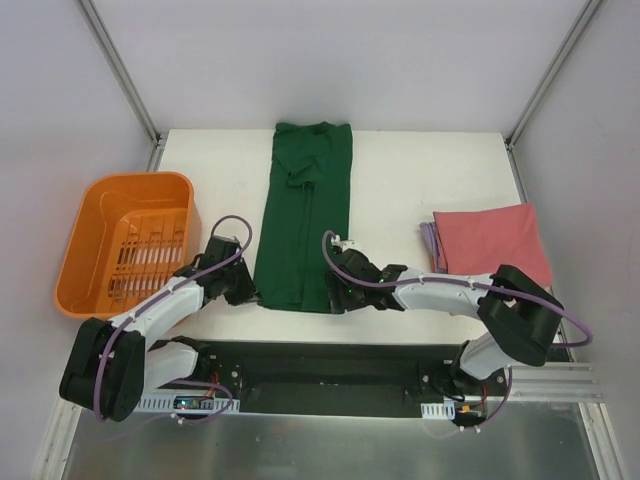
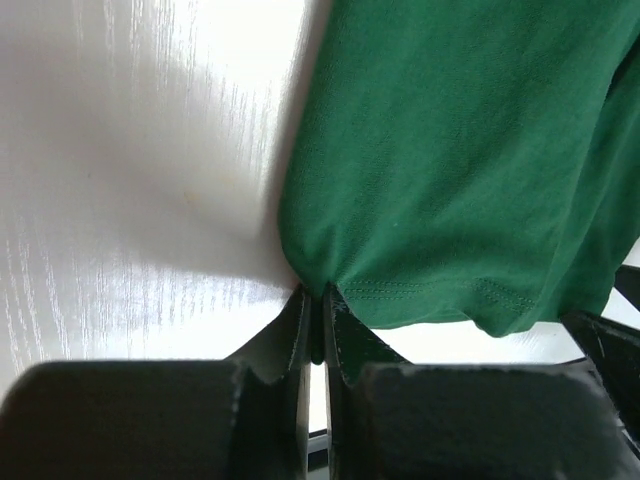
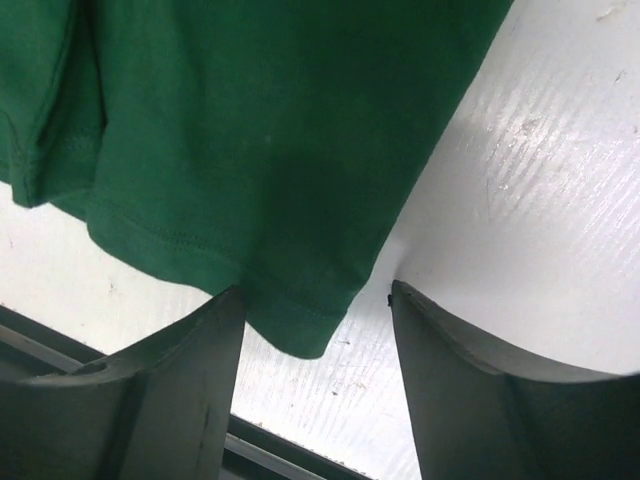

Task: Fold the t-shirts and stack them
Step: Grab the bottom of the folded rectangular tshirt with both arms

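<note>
The dark green t-shirt [image 1: 305, 225] is laid lengthwise, near to far, on the surface [image 1: 420, 180], its near-left hem corner pinched by the left hand [image 2: 315, 300], the near-right one straddled by the spread right hand [image 3: 315, 295].

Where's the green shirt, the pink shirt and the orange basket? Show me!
green shirt [image 1: 305, 230]: top view, middle of the cloth.
pink shirt [image 1: 495, 245]: top view, middle of its folded top.
orange basket [image 1: 85, 250]: top view, its left inner wall.
</note>
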`<control>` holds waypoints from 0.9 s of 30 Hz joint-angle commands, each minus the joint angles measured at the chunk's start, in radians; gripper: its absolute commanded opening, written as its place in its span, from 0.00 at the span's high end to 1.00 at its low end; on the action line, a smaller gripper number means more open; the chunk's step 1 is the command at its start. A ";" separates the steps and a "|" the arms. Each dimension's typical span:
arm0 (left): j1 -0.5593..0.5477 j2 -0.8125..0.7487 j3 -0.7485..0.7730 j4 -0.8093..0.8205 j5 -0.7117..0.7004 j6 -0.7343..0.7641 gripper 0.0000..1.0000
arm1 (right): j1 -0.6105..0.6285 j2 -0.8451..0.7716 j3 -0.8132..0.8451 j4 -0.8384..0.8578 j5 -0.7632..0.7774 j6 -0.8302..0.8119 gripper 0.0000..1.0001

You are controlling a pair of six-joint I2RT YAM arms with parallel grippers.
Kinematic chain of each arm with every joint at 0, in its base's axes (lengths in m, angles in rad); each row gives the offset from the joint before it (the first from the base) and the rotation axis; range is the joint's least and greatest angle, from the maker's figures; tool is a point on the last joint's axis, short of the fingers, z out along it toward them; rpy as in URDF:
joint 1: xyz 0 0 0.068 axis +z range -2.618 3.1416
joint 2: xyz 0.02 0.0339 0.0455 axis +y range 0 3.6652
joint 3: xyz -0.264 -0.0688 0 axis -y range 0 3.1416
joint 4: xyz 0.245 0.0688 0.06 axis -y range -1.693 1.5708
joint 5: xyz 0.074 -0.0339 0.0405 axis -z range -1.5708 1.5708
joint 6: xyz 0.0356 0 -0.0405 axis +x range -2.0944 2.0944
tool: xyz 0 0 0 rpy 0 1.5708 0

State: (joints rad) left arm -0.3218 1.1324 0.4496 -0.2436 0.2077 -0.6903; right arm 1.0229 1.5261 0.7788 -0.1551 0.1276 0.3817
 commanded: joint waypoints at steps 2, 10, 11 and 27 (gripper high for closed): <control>-0.008 -0.057 -0.031 -0.020 -0.005 0.011 1.00 | 0.016 0.039 0.048 -0.046 0.024 0.025 0.45; -0.011 -0.158 -0.071 -0.046 0.051 -0.017 1.00 | 0.080 -0.021 0.051 -0.101 0.023 0.057 0.95; -0.014 -0.202 -0.074 -0.075 0.056 -0.023 1.00 | 0.092 -0.039 0.047 -0.116 0.024 0.072 0.98; -0.106 -0.596 0.012 -0.315 -0.010 -0.149 1.00 | 0.221 -0.234 0.080 -0.271 0.063 0.145 1.00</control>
State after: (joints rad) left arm -0.4202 0.4858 0.3542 -0.5491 0.2260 -0.8295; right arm 1.2640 1.3350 0.7921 -0.3408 0.1074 0.5282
